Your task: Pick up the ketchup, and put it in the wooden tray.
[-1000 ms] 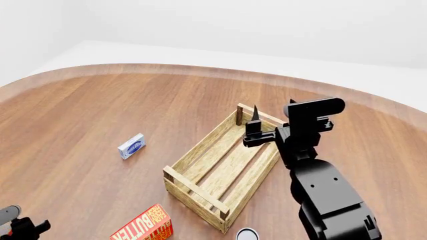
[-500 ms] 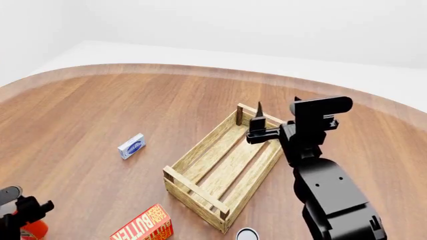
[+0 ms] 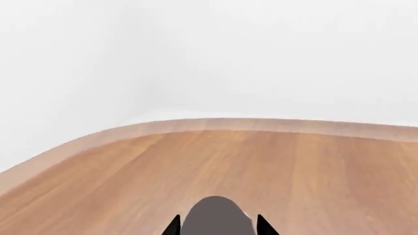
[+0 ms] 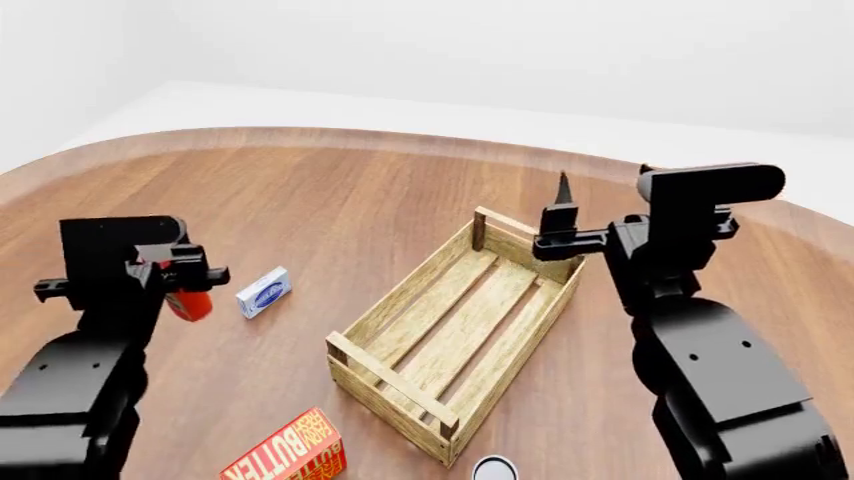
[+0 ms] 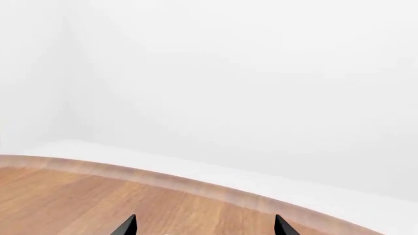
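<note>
Left wrist view: the left hand shows two dark fingertips flanking a grey rounded shape, the ketchup cap end, pinched between them. Ahead lies bare bench up to its curved edge, with white wall beyond.

Head view: the left hand is raised at the left over the bench, holding the ketchup, whose red body shows below it. A small blue packet lies just beside it. The tray stands at mid-bench, well apart from the ketchup, with open bench between them. The right hand hangs over the tray's far corner; one finger points up. A butter box and a can sit at the near edge.

Right wrist view: the right hand is spread, its tips well apart above the bench rim.
</note>
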Motion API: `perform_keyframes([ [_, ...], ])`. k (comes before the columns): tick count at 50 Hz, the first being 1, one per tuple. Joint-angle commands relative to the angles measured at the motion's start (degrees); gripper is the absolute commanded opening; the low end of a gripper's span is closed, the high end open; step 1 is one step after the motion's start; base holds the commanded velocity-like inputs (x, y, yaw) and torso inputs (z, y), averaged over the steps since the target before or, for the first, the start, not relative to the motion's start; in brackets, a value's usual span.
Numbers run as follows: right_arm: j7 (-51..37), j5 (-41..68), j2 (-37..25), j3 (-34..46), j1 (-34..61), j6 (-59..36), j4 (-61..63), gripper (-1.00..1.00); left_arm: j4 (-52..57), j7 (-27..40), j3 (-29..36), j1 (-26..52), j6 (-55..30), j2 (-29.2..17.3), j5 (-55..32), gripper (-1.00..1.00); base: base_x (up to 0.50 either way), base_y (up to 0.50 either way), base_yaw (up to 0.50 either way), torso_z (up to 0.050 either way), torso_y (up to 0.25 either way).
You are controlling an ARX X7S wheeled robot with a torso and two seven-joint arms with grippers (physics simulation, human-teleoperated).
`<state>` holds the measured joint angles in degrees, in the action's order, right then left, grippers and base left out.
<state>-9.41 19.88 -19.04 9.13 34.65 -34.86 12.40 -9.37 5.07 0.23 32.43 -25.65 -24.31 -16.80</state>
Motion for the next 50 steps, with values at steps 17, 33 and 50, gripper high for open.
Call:
perform_keyframes([
  [17, -0.3, 3.3, -4.7, -6.8, 0.0, -2.7, 1.2, 1.0, -28.7, -9.6, 16.9, 29.5, 7.3, 16.5, 3.9, -1.0, 0.0, 0.0, 0.0, 0.0, 0.001],
  [33, 1.0, 4.3, -7.1, -10.5, -2.3, -0.2, 0.3, 1.0, -59.2, -8.0, 50.2, 43.4, 26.7, 24.3, -24.8, -1.0, 0.0, 0.0, 0.0, 0.0, 0.001],
  [50, 0.0, 5.7, -8.8, -14.9, -6.8, 0.1, 2.8, 1.0, -53.9, -1.1, 87.9, 47.1, 33.3, 24.3, -61.8, -1.0, 0.0, 0.0, 0.0, 0.0, 0.0],
])
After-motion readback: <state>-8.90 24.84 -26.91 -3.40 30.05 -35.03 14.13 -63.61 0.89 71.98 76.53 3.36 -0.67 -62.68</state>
